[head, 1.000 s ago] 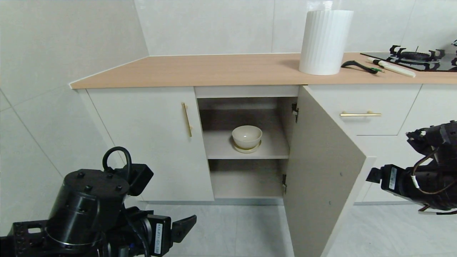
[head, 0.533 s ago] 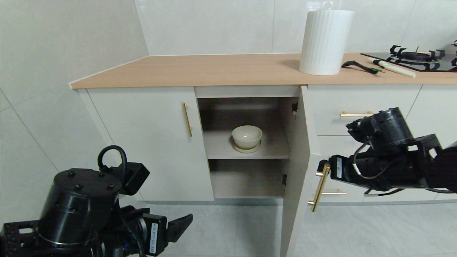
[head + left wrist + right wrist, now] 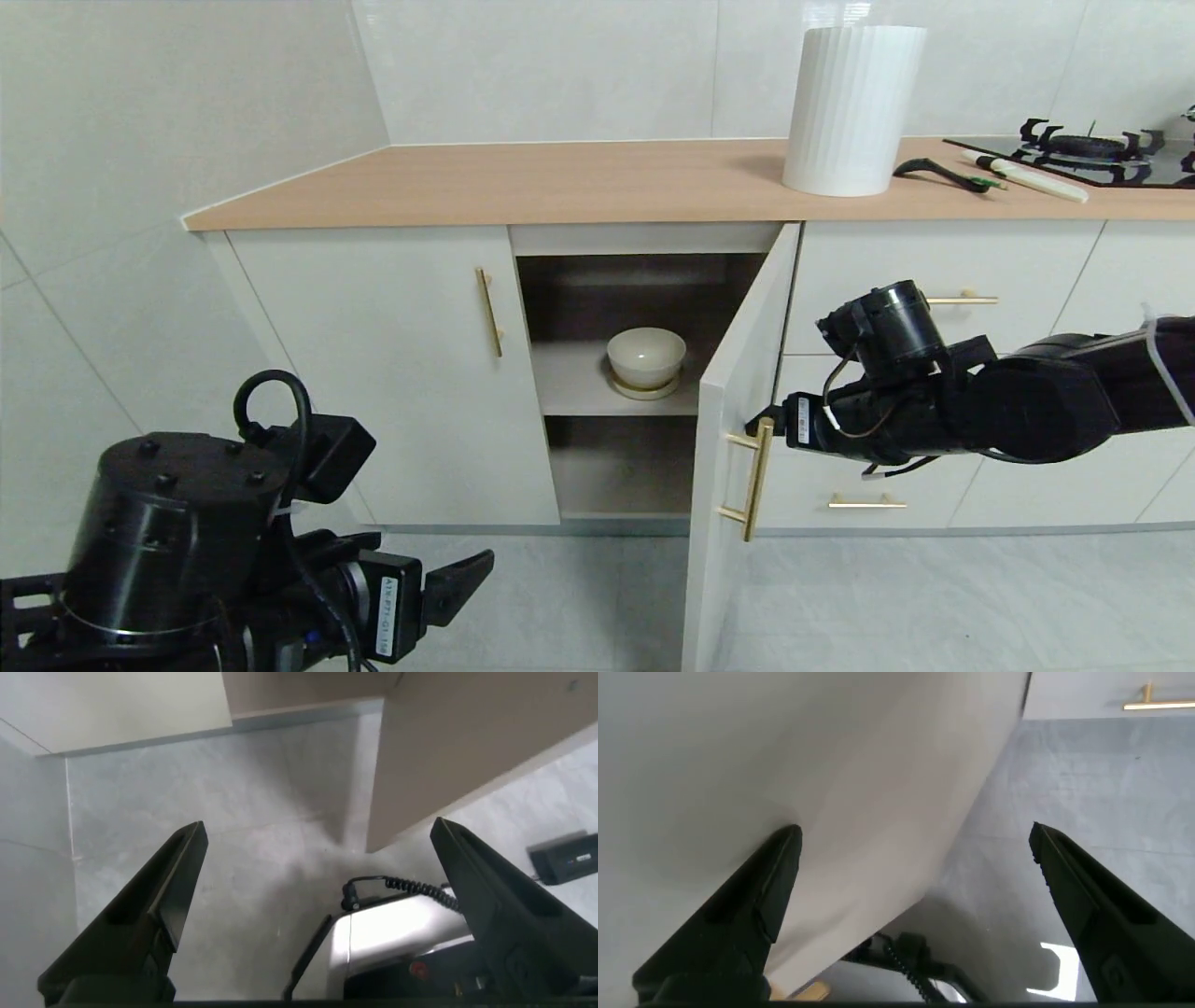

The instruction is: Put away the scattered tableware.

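Our right pincer [image 3: 764, 418], spread wide and empty, white label [image 3: 801, 431] unreadable, meets the half-open cabinet door [image 3: 738, 373] by its brass handle [image 3: 754, 478]; our left pincer [image 3: 318, 831] gapes empty above the floor [image 3: 262, 793].

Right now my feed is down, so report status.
Left gripper open, low. Right gripper open, at cabinet door near handle. Bowl on shelf inside. Door half shut across opening.

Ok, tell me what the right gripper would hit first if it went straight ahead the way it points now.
The outer face of the open cabinet door, just beside the gold handle. The right gripper, jaws open, points at that panel from very close; whether it already touches is unclear.
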